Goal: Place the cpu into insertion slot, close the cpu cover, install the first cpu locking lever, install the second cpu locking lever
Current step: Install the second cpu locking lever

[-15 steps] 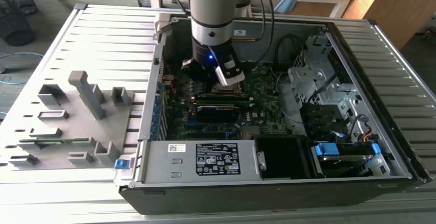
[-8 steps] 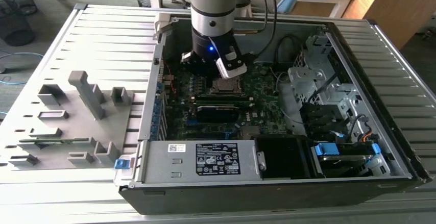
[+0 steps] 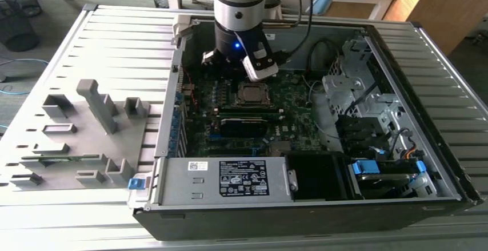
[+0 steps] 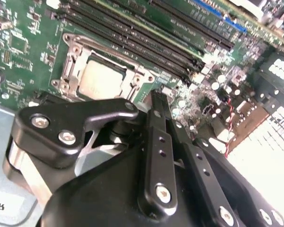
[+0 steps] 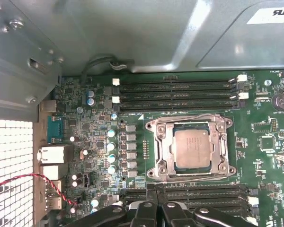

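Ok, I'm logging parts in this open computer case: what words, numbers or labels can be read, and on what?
On the grey metal power supply box, a black and white label: print too small to read.
On the grey case wall, a white sticker: cut off, unreadable.
On the dull silver-grey square cpu: faint marking, illegible.
On the green motherboard: white lettering, too small.

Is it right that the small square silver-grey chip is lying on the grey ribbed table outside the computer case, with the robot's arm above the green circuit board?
Not quite. The small square silver-grey chip sits in its socket on the green circuit board, framed by the thin silvery metal cover plate, as the first wrist view shows. The arm is indeed above the board.
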`<state>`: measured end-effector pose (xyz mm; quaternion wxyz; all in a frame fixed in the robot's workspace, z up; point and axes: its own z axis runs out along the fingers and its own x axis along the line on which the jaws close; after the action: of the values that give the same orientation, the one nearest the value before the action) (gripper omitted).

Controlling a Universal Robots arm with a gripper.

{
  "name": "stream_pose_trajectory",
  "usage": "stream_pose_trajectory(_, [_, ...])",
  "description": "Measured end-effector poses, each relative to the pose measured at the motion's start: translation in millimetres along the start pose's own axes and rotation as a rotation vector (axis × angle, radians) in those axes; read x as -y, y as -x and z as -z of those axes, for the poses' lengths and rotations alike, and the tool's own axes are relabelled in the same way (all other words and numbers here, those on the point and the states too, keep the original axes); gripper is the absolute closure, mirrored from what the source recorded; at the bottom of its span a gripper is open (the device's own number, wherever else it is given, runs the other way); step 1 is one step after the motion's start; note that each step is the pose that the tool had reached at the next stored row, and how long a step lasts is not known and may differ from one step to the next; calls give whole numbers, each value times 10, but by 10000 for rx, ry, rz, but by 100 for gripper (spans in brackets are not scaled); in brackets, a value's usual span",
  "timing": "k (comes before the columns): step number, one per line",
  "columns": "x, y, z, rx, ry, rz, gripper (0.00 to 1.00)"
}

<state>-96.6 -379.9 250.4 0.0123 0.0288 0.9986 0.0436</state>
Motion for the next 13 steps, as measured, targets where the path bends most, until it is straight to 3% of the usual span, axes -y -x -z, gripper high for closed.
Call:
stream_pose_trajectory(4, [-4, 10, 0, -1, -2, 1, 89])
stream_pose_trajectory(7, [-26, 59, -6, 0, -1, 0, 89])
stream_pose_trajectory(13, [-93, 233, -20, 0, 0, 0, 89])
